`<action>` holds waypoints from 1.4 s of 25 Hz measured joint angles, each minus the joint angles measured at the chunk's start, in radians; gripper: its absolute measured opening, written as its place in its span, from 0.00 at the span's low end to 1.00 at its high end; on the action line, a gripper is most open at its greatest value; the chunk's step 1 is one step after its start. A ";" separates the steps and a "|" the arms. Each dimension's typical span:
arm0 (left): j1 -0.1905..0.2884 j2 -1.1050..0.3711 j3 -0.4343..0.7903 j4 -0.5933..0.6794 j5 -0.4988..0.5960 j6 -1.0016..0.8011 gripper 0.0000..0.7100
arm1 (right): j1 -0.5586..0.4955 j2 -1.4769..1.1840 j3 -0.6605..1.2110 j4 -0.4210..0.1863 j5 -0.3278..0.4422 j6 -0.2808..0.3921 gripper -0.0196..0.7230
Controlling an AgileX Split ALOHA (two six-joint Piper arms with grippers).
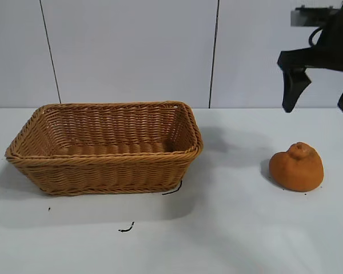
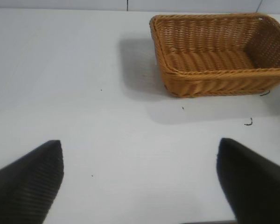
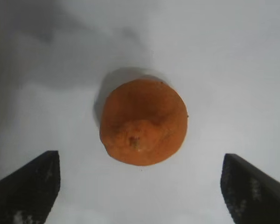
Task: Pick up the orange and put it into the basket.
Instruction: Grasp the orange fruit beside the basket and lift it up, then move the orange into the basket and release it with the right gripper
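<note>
The orange (image 1: 297,166), dull orange and lumpy with a small knob on top, lies on the white table at the right. It also shows in the right wrist view (image 3: 143,121). My right gripper (image 1: 319,105) hangs open and empty in the air above it; in its own view (image 3: 141,156) the two fingers stand wide apart with the orange just beyond them. The tan wicker basket (image 1: 190,149) stands empty at the left, and also shows in the left wrist view (image 2: 172,79). My left gripper (image 2: 140,144) is open and empty over bare table, apart from the basket.
Two small dark scraps lie on the table by the basket's front corner, one near the corner (image 1: 172,189) and one farther forward (image 1: 126,228). A pale panelled wall stands behind the table.
</note>
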 joint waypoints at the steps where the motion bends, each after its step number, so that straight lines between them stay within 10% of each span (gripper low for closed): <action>1: 0.000 0.000 0.000 0.000 0.000 0.000 0.90 | 0.000 0.013 0.000 0.000 -0.001 0.000 0.92; 8: 0.000 0.000 0.000 0.000 0.000 0.000 0.90 | 0.000 0.055 0.000 -0.013 -0.017 0.014 0.87; 18: 0.000 0.000 0.000 0.000 -0.001 0.000 0.90 | 0.000 0.019 -0.006 -0.016 -0.011 0.003 0.14; 35: 0.000 0.000 0.000 0.000 -0.001 0.000 0.90 | 0.000 -0.272 -0.108 -0.007 0.037 -0.009 0.12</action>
